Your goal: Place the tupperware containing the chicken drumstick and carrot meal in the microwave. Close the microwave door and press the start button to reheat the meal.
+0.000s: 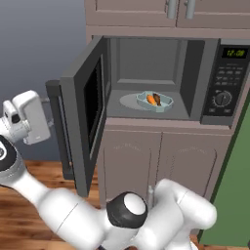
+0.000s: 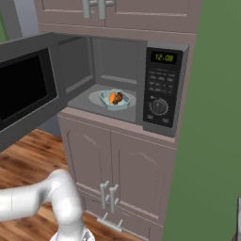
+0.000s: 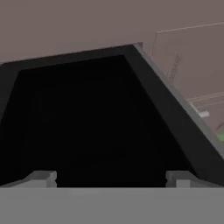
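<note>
The microwave (image 1: pixel 195 63) stands open, its door (image 1: pixel 80 122) swung out to the left. Inside, the pale tupperware (image 1: pixel 166 102) rests on the round turntable (image 1: pixel 128 101), holding the orange carrot (image 1: pixel 152 100) and the brown chicken drumstick (image 1: pixel 157 98). The right base view shows the same tray (image 2: pixel 106 100) in the cavity. My gripper (image 3: pixel 111 179) is open with nothing between its fingertips (image 3: pixel 41 178), facing the door's black window (image 3: pixel 87 122) from close up. In the left base view my white hand (image 1: pixel 27 117) sits left of the door, on its outer side, near the vertical handle (image 1: pixel 61 141).
The black control panel (image 1: pixel 225 78) with its green display and round knob is right of the cavity. Brown cabinets (image 1: pixel 146 161) stand below and above. A green wall (image 1: pixel 234 195) lies to the right, and wooden floor (image 1: pixel 29 171) to the left.
</note>
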Available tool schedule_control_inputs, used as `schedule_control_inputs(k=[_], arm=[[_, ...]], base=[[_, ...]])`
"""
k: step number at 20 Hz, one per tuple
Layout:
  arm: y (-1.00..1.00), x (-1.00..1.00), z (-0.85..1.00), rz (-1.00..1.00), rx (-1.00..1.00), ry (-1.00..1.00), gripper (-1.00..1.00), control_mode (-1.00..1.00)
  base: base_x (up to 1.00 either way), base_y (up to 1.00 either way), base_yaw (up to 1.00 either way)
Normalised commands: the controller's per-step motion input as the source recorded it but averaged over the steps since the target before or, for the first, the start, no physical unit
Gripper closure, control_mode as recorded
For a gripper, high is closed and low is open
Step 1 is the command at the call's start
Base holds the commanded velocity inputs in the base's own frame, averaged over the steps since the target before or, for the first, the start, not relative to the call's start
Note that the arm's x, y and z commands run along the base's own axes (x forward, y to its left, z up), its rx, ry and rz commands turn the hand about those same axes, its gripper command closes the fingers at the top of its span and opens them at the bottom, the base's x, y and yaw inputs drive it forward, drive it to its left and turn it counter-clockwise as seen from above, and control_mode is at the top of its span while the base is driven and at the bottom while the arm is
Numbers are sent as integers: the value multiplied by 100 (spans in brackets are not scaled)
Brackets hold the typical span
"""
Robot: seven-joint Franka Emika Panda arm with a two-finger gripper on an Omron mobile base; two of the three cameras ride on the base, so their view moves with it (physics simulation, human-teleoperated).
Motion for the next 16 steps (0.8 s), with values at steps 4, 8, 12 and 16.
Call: schedule_control_inputs(k=[4,8,12,16], arm=[[-80,-8,0,-21,0,0,-100,-100],[-99,-17,0,-20,0,-1,-100,-100],[-100,-29,0,-17,0,-5,-100,-100],[-100,-43,-1,-10,1,-11,-100,-100]], base=[[0,0,0],[0,0,0],[0,0,0],[0,0,0]])
